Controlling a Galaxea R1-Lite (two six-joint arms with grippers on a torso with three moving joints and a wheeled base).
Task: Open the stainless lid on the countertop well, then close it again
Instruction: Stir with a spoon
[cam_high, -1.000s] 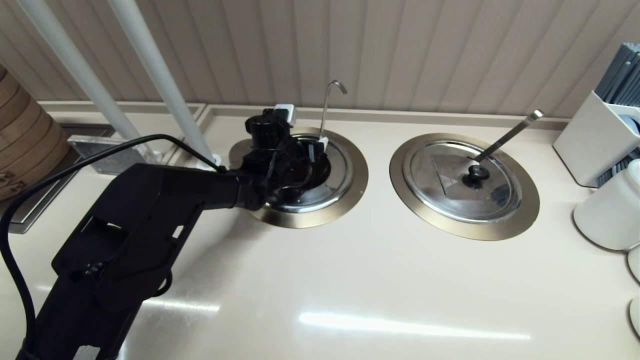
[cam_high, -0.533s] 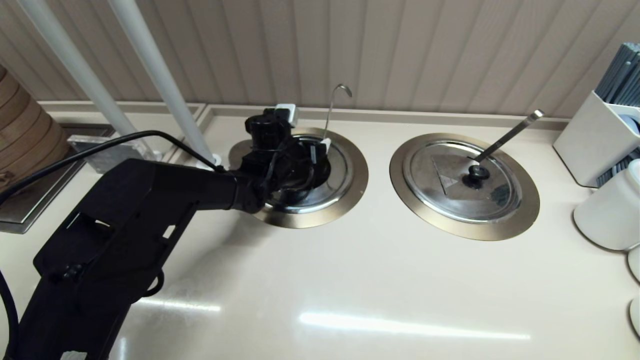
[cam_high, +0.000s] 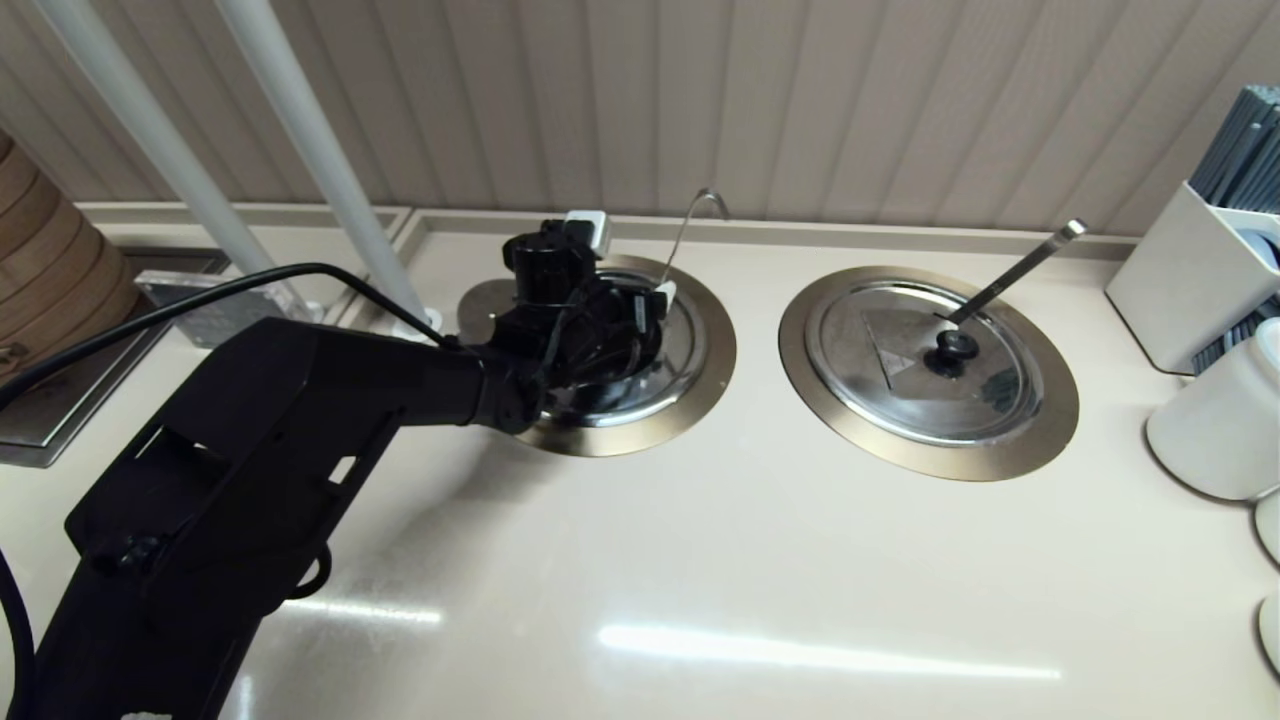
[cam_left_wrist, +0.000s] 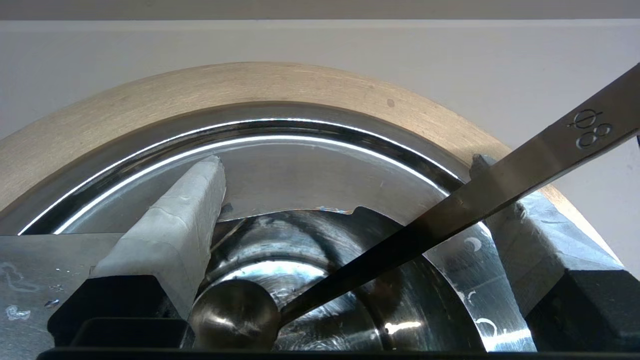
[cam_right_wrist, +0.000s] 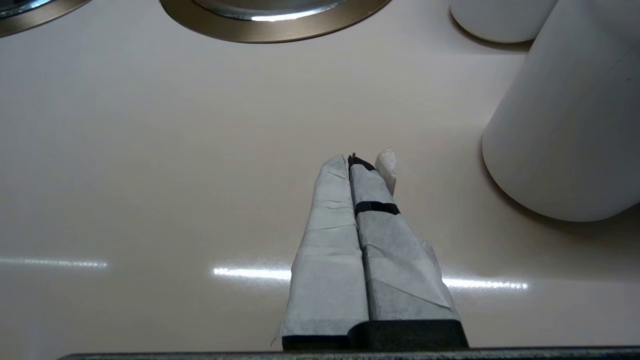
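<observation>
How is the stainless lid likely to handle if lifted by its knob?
The stainless lid looks like thin rigid steel, so it is probably stiff and fairly light. Its polished surface likely slides easily. The ladle handle crossing its slot may snag or swing along.

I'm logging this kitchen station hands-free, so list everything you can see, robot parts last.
stainless lid: one, shiny steel, at the left well under the left claw
countertop well: one, bronze ring, left
hooked ladle handle: one, steel, rising from that well
second lid: one, steel with black knob, on the right well
second well: one, bronze ring, right
flat ladle handle: one, steel, through the second lid
white jars: three, right edge
white holder: one, holding grey sticks, far right
bamboo steamer: one, brown, far left
poles: two, white, back left
counter: cream
left claw: black, taped fingers apart
right claw: taped, shut, parked over the counter
</observation>
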